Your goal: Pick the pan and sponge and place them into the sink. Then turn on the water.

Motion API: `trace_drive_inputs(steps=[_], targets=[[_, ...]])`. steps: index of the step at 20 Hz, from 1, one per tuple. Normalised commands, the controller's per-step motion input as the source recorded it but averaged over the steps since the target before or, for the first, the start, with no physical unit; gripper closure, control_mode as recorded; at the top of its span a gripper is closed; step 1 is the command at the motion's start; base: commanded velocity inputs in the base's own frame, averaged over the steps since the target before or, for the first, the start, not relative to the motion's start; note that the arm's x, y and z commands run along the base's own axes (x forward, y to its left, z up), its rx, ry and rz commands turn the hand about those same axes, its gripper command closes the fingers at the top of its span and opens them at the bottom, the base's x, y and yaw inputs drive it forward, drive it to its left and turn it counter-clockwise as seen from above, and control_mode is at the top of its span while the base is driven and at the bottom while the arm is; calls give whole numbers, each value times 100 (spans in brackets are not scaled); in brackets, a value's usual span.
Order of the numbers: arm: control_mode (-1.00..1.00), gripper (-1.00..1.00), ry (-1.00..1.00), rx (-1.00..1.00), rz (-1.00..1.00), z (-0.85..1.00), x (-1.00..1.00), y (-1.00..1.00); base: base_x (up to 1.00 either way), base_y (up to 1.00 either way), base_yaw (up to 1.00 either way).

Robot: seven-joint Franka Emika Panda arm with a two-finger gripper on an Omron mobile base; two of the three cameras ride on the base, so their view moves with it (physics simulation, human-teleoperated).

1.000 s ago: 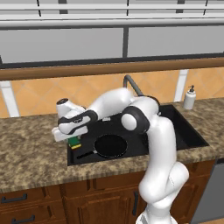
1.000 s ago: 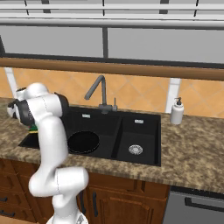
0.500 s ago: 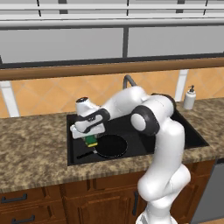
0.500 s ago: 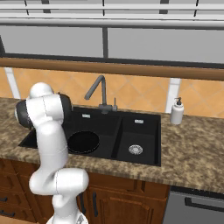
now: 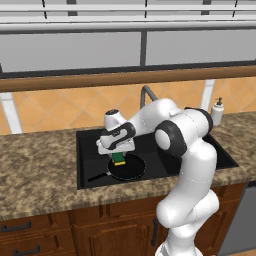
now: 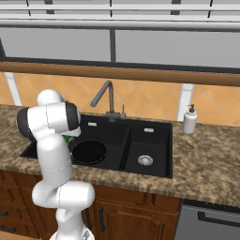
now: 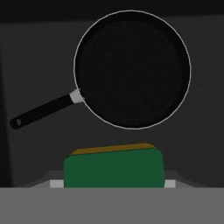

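While gripping sponge [image 7: 113,168]: pincer [image 5: 119,158] half-open.

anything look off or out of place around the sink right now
Nothing stands out. The pan lies flat in the large basin of the sink, the end effector holds the sponge just above it, and the soap dispenser stands upright on the counter.
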Motion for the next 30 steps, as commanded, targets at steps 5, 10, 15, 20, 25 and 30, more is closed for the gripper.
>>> trace_drive_inputs(steps=[5,10,15,20,25,30], targets=[[-100,100,0,0,-2,-24,24,-19,0,0,0],[-100,100,0,0,0,-35,36,-4,0,0,0],[-100,100,0,0,0,-34,36,-11,0,0,0],[-100,100,0,0,0,-31,35,-9,0,0,0],[-100,100,0,0,0,-37,35,-3,0,0,0],[-100,100,0,0,0,-40,22,0,0,0,0]])
